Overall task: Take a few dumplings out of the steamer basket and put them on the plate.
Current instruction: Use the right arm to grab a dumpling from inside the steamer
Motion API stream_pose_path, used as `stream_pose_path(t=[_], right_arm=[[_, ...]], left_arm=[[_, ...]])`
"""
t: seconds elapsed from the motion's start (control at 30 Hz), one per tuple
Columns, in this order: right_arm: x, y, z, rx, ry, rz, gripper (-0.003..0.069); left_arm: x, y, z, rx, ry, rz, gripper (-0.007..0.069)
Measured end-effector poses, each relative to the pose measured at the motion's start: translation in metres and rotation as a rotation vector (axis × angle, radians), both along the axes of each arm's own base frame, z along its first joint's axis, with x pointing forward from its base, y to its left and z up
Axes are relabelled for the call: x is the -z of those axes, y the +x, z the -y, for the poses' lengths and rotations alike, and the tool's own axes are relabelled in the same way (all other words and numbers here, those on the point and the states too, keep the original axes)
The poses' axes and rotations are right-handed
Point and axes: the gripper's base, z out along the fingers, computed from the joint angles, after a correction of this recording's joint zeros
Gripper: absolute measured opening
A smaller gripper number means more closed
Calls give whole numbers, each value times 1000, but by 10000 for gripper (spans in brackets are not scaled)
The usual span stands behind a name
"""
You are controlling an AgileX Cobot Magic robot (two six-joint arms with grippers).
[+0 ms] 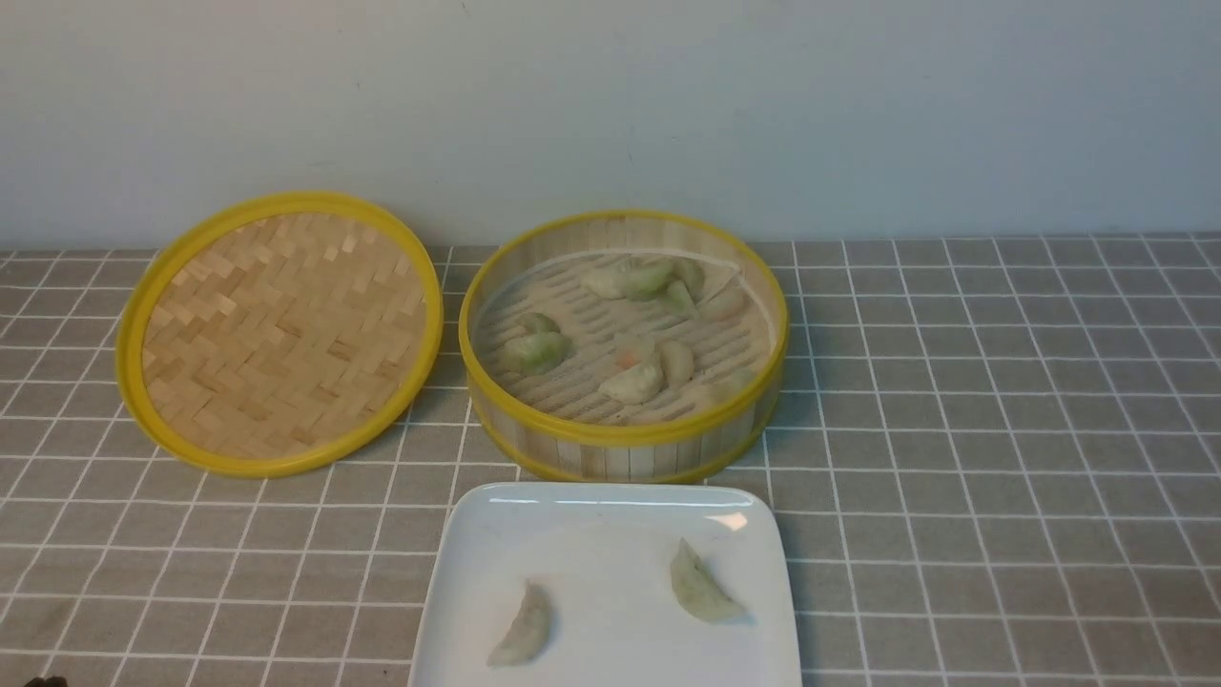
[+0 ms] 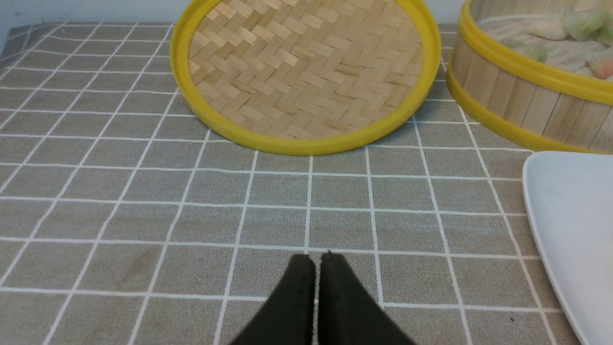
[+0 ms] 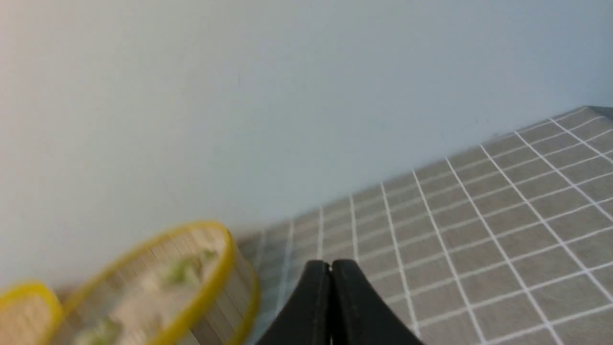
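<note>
The steamer basket [image 1: 625,462] stands near the far edge of the bench [image 1: 954,534], by the wall, and it holds most of the dumplings. Some of them lie together at its far side, others nearer to the middle, and a small pair is at its left. The plate [image 1: 610,572] is just on the near side of the basket, and the near edge of the plate is cut off in the front view. Two dumplings lie on it, well apart: one dumpling [image 1: 525,625] toward the left, another dumpling [image 1: 704,584] toward the far right corner. The woven disc [image 1: 286,334] is to the left of the basket, toward the far left corner of the bench.

The right gripper [image 3: 330,264] has its fingertips pressed together, with nothing between them. The left gripper [image 2: 311,256] also has its tips pressed together and it carries nothing; it hangs over the bench, apart from the plate.

I judge that the moving is partly done, or perhaps finished, because "a few" does not give an exact count. If one more is wanted, the next move asks that a gripper spreads its fingers, comes down over the basket wall and takes a single dumpling softly, since the thin skin may tear. If two are enough, both arms can simply rest.
</note>
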Motion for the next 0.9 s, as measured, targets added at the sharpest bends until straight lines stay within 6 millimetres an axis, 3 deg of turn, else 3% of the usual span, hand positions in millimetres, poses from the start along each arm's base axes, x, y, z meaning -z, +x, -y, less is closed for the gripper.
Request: stream_pose_path(t=[0.17,0.5,0.57,0.73,0.9], right_arm=[[-5,0,3,20,204,62,-10],[-9,-1,5,34,275,94,-10],[-18,-2,2,0,265,83,-10],[-80,6,-13,-146,52,-71,-10],[-123,48,-25,-332,-167,-439,-10]], left_arm=[[0,0,0,0,0,0,-5],[0,0,0,0,0,0,-5],[0,0,0,0,0,0,-5],[0,0,0,0,0,0,-5],[0,0,0,0,0,0,-5]])
